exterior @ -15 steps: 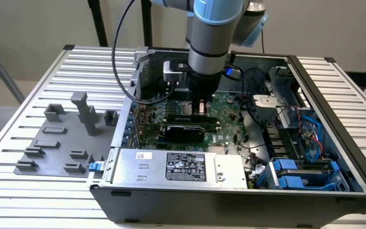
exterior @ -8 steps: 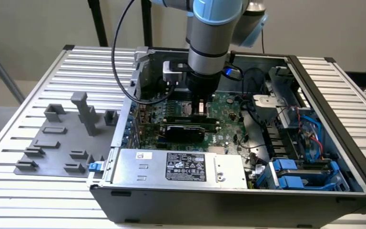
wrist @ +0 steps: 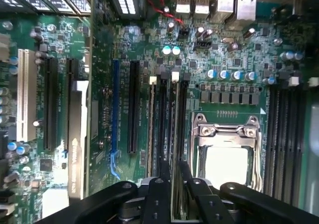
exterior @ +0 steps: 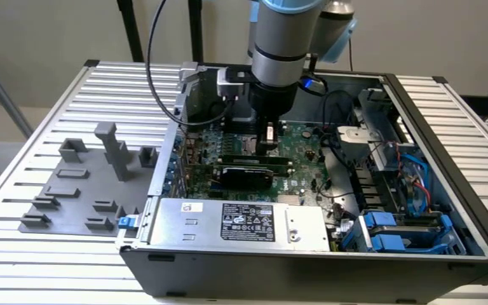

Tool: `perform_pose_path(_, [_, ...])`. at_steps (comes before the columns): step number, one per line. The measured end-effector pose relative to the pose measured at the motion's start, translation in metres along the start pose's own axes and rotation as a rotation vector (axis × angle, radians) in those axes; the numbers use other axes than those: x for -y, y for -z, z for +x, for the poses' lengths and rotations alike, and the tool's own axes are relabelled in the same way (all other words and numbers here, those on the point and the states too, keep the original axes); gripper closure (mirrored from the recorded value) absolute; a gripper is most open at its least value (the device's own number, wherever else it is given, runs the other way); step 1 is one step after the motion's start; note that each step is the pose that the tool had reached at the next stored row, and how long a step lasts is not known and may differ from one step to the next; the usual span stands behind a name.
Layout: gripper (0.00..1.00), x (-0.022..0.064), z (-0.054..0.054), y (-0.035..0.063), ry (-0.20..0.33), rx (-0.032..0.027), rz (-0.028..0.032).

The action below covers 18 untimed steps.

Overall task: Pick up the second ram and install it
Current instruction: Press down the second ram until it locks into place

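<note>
My gripper (exterior: 269, 147) reaches straight down into the open computer case (exterior: 312, 260), just over the green motherboard (exterior: 299, 171). In the wrist view the gripper (wrist: 175, 170) is shut on the second ram (wrist: 176, 196), a thin stick seen edge-on between the black fingers (wrist: 162, 189). The stick lines up along the black memory slots (wrist: 162, 119) beside the CPU socket (wrist: 227, 157). Whether its lower edge sits in a slot is hidden. From outside, the ram (exterior: 271, 135) shows as a dark green stick under the fingers.
A silver power supply (exterior: 239, 222) fills the case's front. A black expansion card (exterior: 248, 175) stands just in front of the gripper. Cables (exterior: 337, 105) and blue drive bays (exterior: 396, 232) lie on the exterior view's right. A grey holder plate (exterior: 70, 194) with blocks sits on its left.
</note>
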<state>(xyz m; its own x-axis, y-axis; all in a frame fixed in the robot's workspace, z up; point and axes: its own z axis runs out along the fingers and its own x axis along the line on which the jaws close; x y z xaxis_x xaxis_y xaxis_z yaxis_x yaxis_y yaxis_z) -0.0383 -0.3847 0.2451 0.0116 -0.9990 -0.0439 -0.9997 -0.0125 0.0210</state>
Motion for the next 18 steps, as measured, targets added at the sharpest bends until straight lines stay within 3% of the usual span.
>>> perform_pose_path(2, [0.0, -0.0001, -0.0002, 0.004, 0.0, 0.0, 0.0])
perform_pose_path(3, [1.0, -0.0001, -0.0002, 0.004, 0.0, 0.0002, 0.0001])
perform_pose_path(18, [1.0, -0.0001, -0.0002, 0.0041, 0.0, 0.0, 0.0001])
